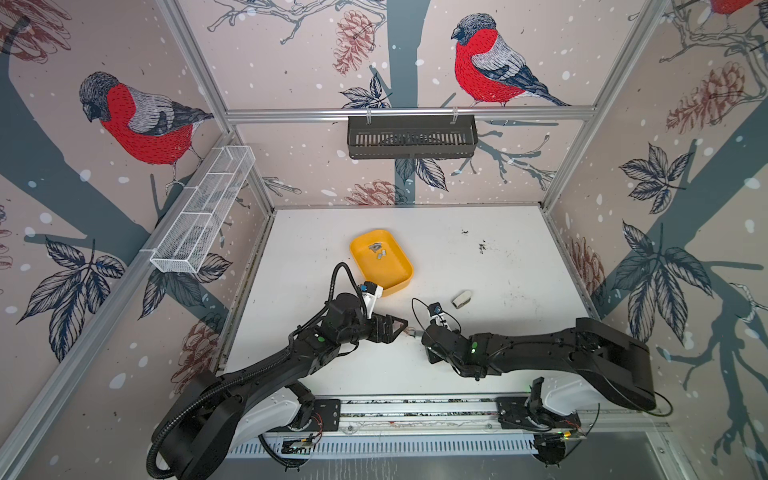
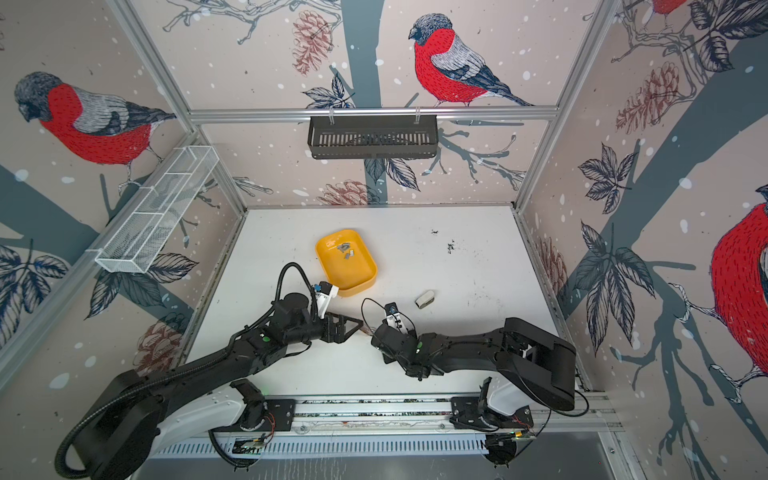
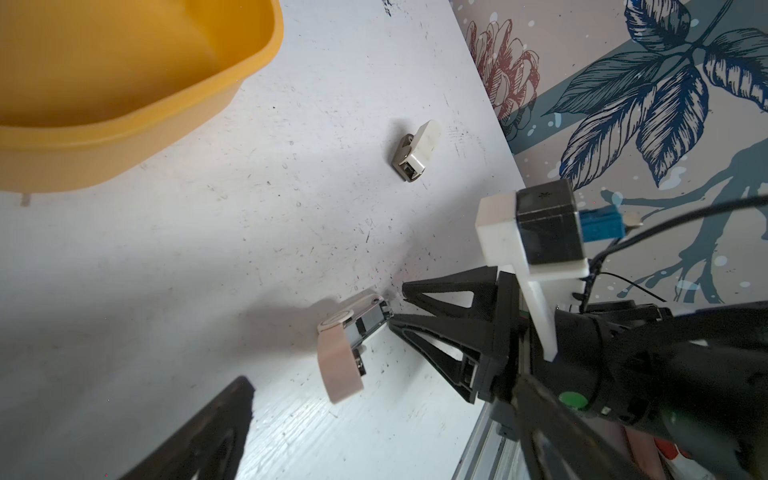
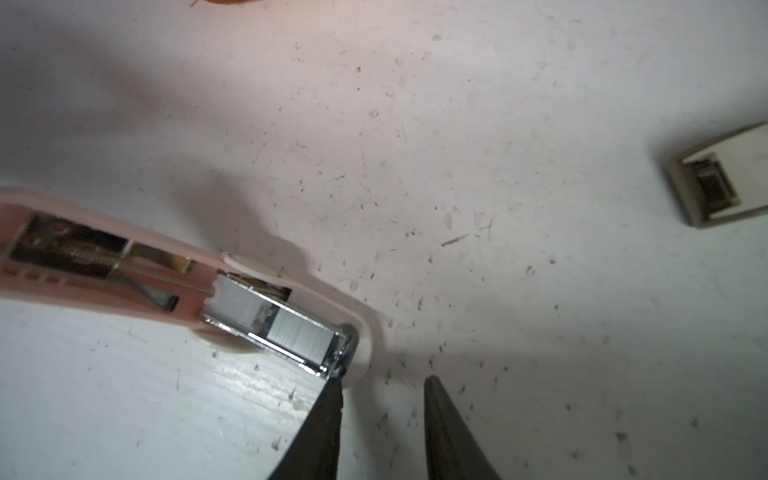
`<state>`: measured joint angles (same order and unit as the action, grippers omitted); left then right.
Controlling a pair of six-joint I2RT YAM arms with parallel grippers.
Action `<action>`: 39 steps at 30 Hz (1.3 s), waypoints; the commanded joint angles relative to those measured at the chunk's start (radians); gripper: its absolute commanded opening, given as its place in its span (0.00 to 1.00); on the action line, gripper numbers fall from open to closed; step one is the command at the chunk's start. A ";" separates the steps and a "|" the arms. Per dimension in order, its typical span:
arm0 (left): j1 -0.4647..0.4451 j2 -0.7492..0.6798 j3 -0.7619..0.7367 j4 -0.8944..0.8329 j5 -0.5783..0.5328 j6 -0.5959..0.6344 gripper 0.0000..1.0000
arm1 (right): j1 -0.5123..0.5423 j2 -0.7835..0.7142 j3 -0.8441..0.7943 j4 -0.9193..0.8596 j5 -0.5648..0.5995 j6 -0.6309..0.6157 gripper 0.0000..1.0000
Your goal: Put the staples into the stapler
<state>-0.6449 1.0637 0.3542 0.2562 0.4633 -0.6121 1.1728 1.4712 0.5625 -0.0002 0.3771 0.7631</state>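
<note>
Black tips of the right tool (image 4: 384, 380) are seen partly apart, with nothing between them. One tip touches the metal nose of the pink stapler (image 4: 166, 276); the other stands clear over the table (image 4: 478, 145). The stapler lies opened on the table, lid swung away, magazine bared. One silvery strip of staples (image 4: 301, 336) is already seated at the nose end of the channel, a white pusher block just behind it. The other staples (image 1: 378, 250) lie in the yellow tray (image 1: 384, 276), well apart. The left tool (image 1: 399, 328) is held wide and empty, near the stapler on the side away from the right tool. A second, beige stapler (image 4: 719, 183) lies apart, untouched.

Step judged: closing the loaded stapler.
- The base should be steadied by one tool while the lid is folded over by the other.
- The strip should be kept flat in its channel and not nudged by the tip at the nose.
- So light a stapler is likely to be skidded across the smooth table if pushed from one side only.
</note>
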 commanded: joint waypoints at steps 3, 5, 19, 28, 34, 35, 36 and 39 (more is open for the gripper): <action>0.001 0.002 0.003 0.035 0.032 -0.002 0.97 | -0.023 -0.003 0.004 0.034 0.002 -0.004 0.34; 0.001 0.002 0.003 0.030 0.038 0.001 0.97 | -0.035 -0.001 0.007 0.037 0.001 -0.005 0.33; 0.001 -0.027 0.010 -0.031 -0.005 -0.011 0.97 | -0.098 -0.106 -0.056 0.098 -0.095 0.012 0.27; 0.001 -0.014 0.001 0.017 0.000 -0.049 0.96 | -0.161 -0.250 -0.132 0.143 -0.197 0.042 0.24; 0.001 -0.040 -0.027 0.055 -0.002 -0.080 0.97 | -0.209 -0.302 -0.159 0.152 -0.256 0.051 0.23; 0.001 -0.037 -0.028 0.059 0.002 -0.081 0.97 | -0.214 -0.308 -0.163 0.153 -0.268 0.054 0.23; 0.001 -0.035 -0.028 0.061 0.006 -0.082 0.97 | -0.217 -0.313 -0.166 0.160 -0.281 0.058 0.23; 0.001 -0.023 -0.023 0.067 0.017 -0.082 0.96 | -0.226 -0.324 -0.178 0.182 -0.314 0.082 0.23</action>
<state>-0.6449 1.0340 0.3271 0.2646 0.4690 -0.6815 0.9531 1.1549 0.3916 0.1398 0.1135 0.8162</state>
